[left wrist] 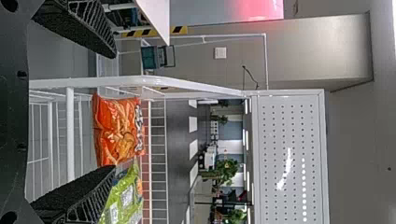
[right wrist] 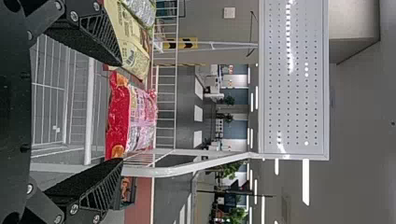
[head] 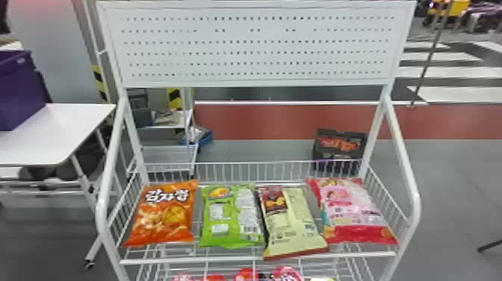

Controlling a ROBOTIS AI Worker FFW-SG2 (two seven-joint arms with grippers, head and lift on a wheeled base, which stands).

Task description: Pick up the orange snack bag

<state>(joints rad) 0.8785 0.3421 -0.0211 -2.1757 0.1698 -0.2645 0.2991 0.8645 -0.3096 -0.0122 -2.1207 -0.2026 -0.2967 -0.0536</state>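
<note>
White rack (head: 257, 45) is standing ahead of you. Its wire shelf (head: 242, 258) is carrying the orange snack bag (head: 164, 215) along the left edge, foot lying near the front-left corner. Green bag (head: 231, 216) is sitting just beside, to the right. Your left gripper (left wrist: 114, 112) is facing the orange bag empty, its 2 fingers standing well apart; the right gripper (right wrist: 122, 112) is pointing at the shelf's right end, also spread and empty.

Step, by your likely reckoning: approaching for the grasp. You're probably needing to shift the left gripper inward: in its wrist view the outer finger is lining up outside the curved side tube (left wrist: 116, 81), the inner finger overlapping the green bag. You're wanting a narrower spread going in, then a gentle squeeze on the bag's middle, lifting clear before drawing back over the shelf's front edge.

Hard to read: lower-tier goods (head: 250, 274) are running off the head view's bottom edge. The orange bag's underside is hiding against the shelf. Gap between orange and green is looking too thin to call touching or apart.
</note>
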